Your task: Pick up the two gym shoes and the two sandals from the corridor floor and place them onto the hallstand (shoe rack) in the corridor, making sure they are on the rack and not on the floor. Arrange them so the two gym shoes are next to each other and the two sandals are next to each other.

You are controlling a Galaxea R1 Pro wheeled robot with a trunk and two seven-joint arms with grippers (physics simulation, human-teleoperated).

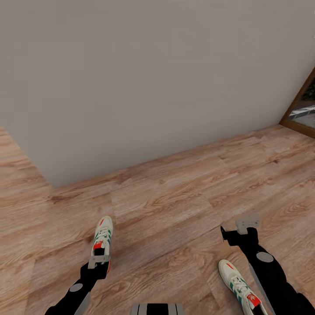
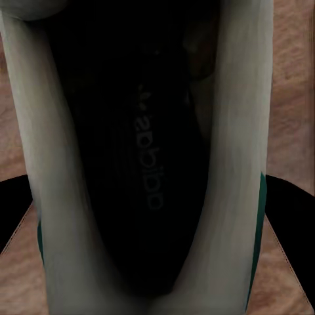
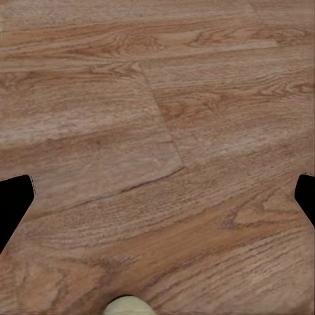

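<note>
So the left tool (image 1: 99, 260) is sitting right at the heel end of one cream-white lace-up sneaker with green side stripes and red-orange patches (image 1: 102, 241), toe pointing toward the plain grey wall (image 1: 144, 78). From the left wrist camera you're staring straight down into the dark insole, with the pale collar walls on both sides, so my guess is both fingers are outside the shoe, one on each side of the heel. Honestly though, I can't tell from these shots whether it's clamped or just spread around it.

The second matching sneaker (image 1: 239, 283) lies on the light brown wood-plank floor (image 1: 175, 205) just beside the right arm, near the robot's base. The right tool (image 1: 247, 223) hangs over bare planks, fingers spread wide, nothing in them.

What worries me:
- a pinch across the heel is a soft hold, so the shoe could swing toe-down or slip out on the lift
- if it's not really closed, the shoe just stays put
- the right arm is close enough to the other sneaker to nudge it when the base turns
</note>
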